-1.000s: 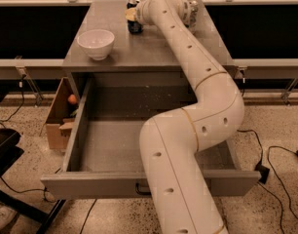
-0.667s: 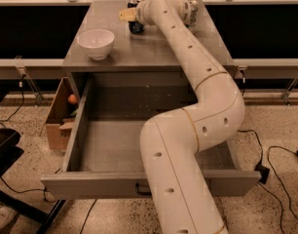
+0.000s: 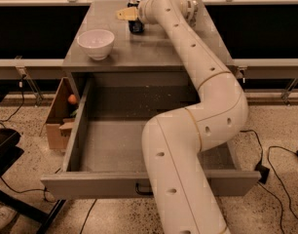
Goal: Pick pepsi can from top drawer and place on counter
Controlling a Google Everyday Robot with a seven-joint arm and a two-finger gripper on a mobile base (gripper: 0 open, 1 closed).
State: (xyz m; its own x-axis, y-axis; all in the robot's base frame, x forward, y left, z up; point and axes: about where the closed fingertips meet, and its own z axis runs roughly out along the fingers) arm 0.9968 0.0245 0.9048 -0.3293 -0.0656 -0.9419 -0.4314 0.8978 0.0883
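Observation:
The pepsi can (image 3: 136,26), small and dark blue, stands upright on the counter (image 3: 154,50) near its back edge. My gripper (image 3: 125,14) is at the far end of the long white arm, at the upper half of the can, and partly hides the can's top. I cannot make out whether it touches the can. The top drawer (image 3: 112,145) is pulled fully out below the counter, and the part of its speckled floor that shows is bare. My arm crosses over its right half. The dark handle (image 3: 143,189) sits on the front panel.
A white bowl (image 3: 96,43) stands on the counter's left front part. A cardboard box (image 3: 59,118) with an orange ball (image 3: 72,99) sits on the floor left of the cabinet. Cables (image 3: 270,155) lie on the floor at right. A dark chair base (image 3: 8,179) is at lower left.
My gripper's tip has shifted a little to the left at the can. The can stays in the same spot on the counter.

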